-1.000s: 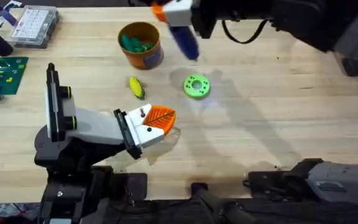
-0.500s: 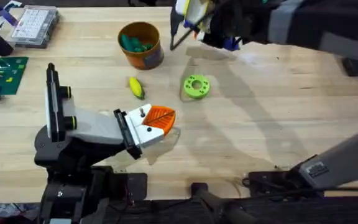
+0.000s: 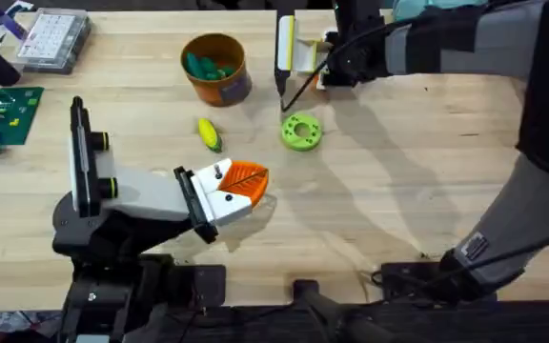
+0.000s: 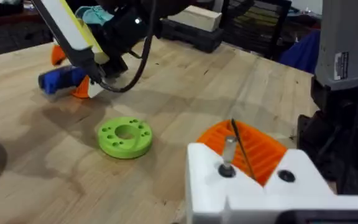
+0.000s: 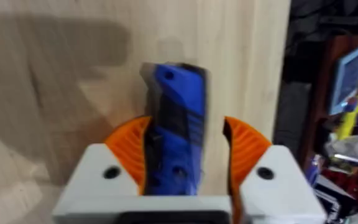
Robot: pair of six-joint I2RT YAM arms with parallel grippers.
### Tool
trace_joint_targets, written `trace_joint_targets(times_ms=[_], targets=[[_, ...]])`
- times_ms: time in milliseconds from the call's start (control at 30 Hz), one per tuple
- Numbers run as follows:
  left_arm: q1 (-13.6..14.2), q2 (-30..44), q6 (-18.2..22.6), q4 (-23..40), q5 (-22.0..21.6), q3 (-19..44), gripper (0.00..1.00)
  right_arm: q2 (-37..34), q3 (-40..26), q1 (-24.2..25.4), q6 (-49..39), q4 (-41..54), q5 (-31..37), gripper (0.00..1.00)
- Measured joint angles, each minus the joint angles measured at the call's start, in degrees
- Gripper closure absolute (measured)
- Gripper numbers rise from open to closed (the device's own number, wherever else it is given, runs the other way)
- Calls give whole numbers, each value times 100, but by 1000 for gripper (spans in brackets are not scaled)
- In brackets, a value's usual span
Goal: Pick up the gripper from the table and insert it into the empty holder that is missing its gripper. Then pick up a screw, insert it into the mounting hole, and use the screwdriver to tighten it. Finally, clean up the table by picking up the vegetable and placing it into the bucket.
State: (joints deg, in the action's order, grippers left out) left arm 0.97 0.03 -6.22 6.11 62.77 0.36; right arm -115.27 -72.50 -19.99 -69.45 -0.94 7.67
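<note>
A: Right arm first?

B: Right gripper is out at the far side of the tabletop, about 12 o'clock from the green ring. Its orange fingers are opening around the blue screwdriver, one on each side of the body.

A: Which way does the tool point?

B: In the left wrist view the screwdriver lies low, close to the wood, long axis roughly flat. I can't make out where the bit ends.

A: Left arm?

B: Left gripper rests near the front, at about 7 o'clock from the ring. Orange pad on top, a small metal pin sticking up from the white body. It's shut.

A: Corn and cup?

B: Yellow corn lies on bare wood, long axis running 11 to 5 o'clock, green end toward 5. From the left gripper it sits at about 11 o'clock, near. The orange cup is just beyond the corn at 12, with dark green pieces inside it.

A: So who does the clean-up?

B: I'd say the left arm; it's much nearer the corn and its fingers look free. The right arm is busy with the tool. The grip would need to cross the corn's short side.
</note>
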Motion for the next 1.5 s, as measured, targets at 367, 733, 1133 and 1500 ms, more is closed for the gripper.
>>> trace_joint_targets(times_ms=[367,733,1133,1500], targets=[[0,0,0,0,-3,0,995,36,-106,-4,-130,-82,28,24],[0,0,1,-2,-3,0,995,36,-110,-4,-133,-82,28,8],[0,0,0,-2,-3,0,995,36,-110,-4,-133,-80,30,7],[0,0,0,-2,-3,0,995,36,-110,-4,-133,-80,30,7]])
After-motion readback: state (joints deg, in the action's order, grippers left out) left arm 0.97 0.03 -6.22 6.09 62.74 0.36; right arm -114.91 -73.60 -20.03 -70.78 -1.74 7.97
